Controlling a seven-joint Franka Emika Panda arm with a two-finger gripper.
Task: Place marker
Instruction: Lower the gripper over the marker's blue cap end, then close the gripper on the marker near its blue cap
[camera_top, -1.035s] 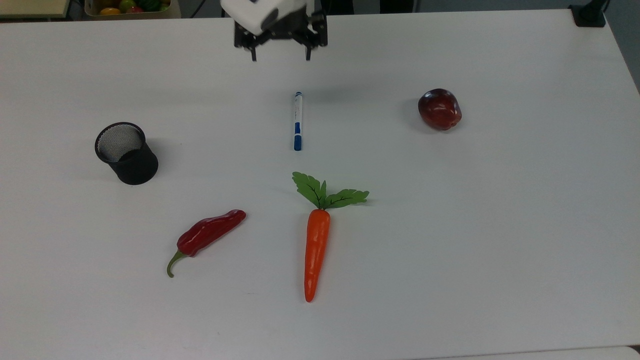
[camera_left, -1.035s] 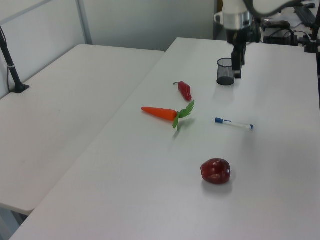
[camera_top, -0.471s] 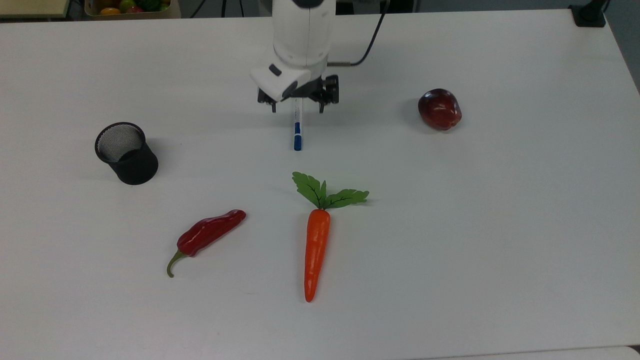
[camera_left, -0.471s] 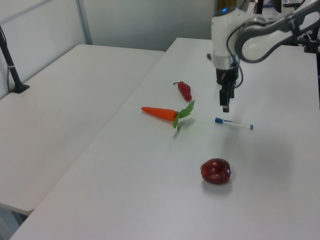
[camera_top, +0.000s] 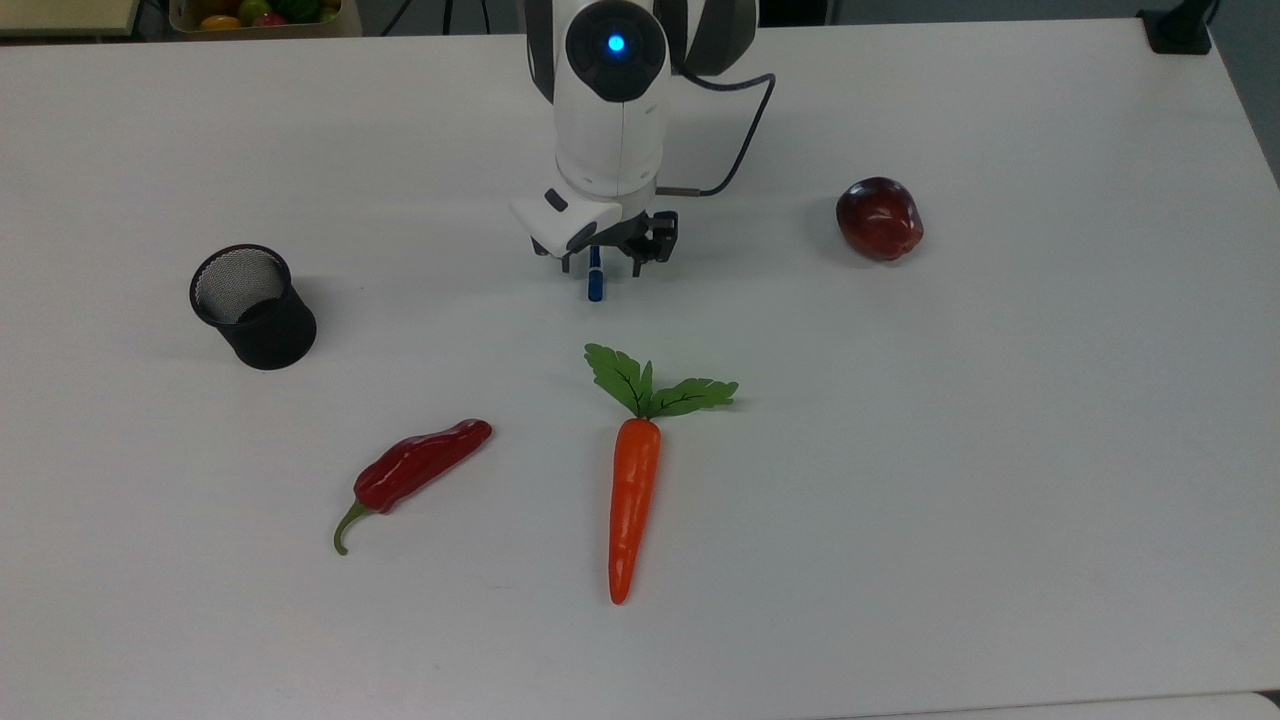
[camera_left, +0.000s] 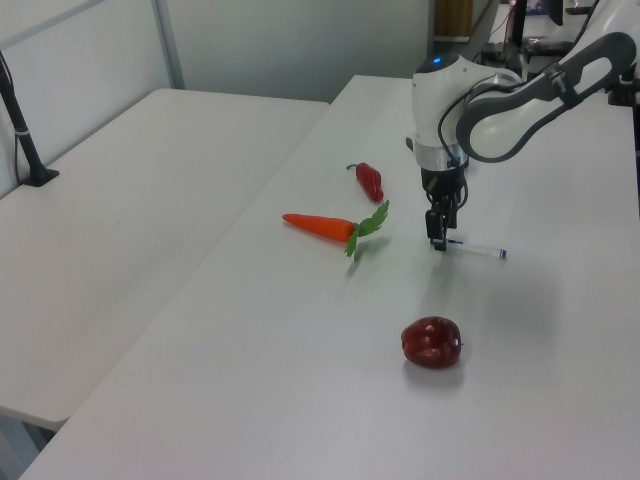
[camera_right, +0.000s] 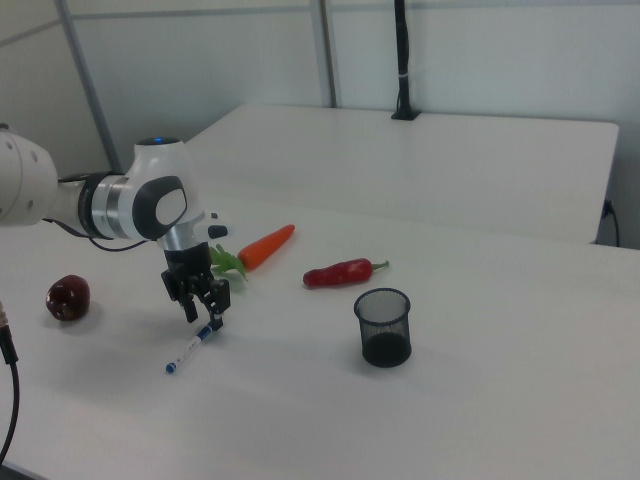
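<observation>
The marker (camera_top: 595, 286) lies flat on the white table (camera_top: 1000, 450), with its blue cap end poking out below the gripper in the top view. In the right view the white barrel of the marker (camera_right: 187, 351) stretches toward the lower left. My gripper (camera_top: 600, 268) is low over the marker, open, with one finger on each side of the barrel near the blue band. In the left view the gripper (camera_left: 438, 240) hangs at the cap end of the marker (camera_left: 478, 249). The wrist hides most of the barrel in the top view.
A black mesh cup (camera_top: 251, 305) stands at the top view's left. A carrot (camera_top: 630, 500) and a red chili (camera_top: 415, 465) lie nearer the top view's bottom, and a dark red apple (camera_top: 880, 218) sits at the top view's right.
The arm has swung from the table's far edge toward the top view's bottom and come down over the marker. The marker has not moved.
</observation>
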